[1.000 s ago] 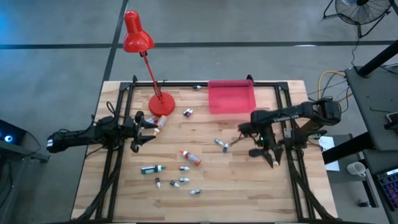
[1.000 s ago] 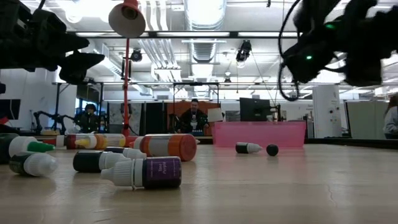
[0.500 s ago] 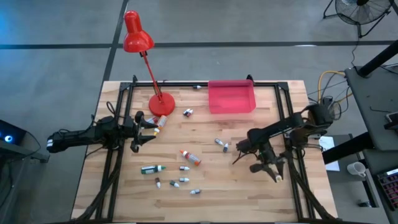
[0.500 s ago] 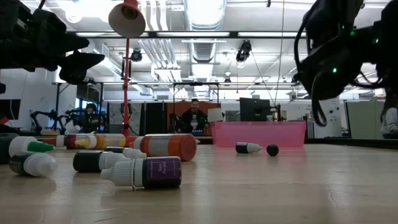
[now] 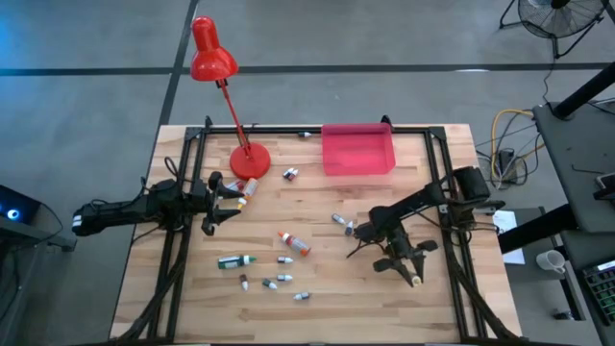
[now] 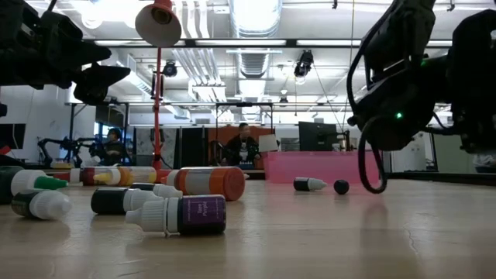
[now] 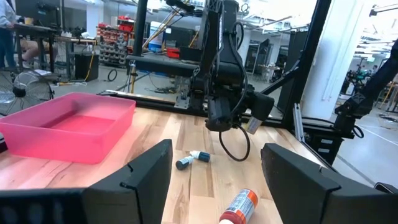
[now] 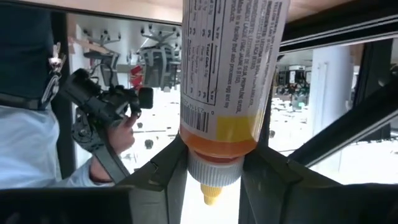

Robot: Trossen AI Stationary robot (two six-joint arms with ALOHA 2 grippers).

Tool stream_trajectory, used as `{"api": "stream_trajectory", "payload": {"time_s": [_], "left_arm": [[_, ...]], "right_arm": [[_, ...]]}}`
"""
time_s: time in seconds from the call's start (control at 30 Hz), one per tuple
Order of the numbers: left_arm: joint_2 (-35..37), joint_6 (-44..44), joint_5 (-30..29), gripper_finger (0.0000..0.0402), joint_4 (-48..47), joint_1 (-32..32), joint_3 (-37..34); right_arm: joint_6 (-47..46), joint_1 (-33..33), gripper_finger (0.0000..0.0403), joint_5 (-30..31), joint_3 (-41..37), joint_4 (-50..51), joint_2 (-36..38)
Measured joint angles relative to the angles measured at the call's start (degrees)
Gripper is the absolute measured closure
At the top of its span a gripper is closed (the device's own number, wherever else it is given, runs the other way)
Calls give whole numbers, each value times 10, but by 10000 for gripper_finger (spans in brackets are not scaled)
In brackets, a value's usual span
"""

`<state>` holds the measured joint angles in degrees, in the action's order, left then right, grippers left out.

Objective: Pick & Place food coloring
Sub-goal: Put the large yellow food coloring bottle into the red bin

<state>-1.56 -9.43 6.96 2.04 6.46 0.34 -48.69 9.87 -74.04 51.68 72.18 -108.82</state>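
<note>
Grasping an orange food coloring bottle (image 8: 229,81) between its fingers, the right gripper (image 5: 411,276) hangs over the table's right part; the bottle's long axis follows the fingers, yellow tip (image 8: 211,194) pointing away from the wrist. The left gripper (image 5: 233,199) waits with fingers apart near the lamp base (image 5: 250,160).

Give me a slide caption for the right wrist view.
Right gripper clamps a labelled orange-yellow dropper bottle by its neck.

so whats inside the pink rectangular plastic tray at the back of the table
Nothing shows inside the pink rectangular plastic tray: the high view shows only bare pink floor. In the left wrist view its near wall hides part of that floor. The small food coloring bottles lie on the wooden table.
</note>
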Motion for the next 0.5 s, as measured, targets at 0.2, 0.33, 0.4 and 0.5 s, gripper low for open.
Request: {"api": "stream_trajectory", "payload": {"time_s": [0.2, 0.33, 0.4, 0.5], "left_arm": [[0, 0, 0, 182, 0, 0, 0], [0, 0, 0, 182, 0, 0, 0], [0, 0, 0, 182, 0, 0, 0], [0, 0, 0, 182, 0, 0, 0]], "right_arm": [[-8, 0, 266, 1, 2, -19, -1], [-13, 0, 255, 1, 2, -18, 3], [-13, 0, 250, 3, 2, -18, 3], [-14, 0, 244, 4, 2, -19, 3]]}}
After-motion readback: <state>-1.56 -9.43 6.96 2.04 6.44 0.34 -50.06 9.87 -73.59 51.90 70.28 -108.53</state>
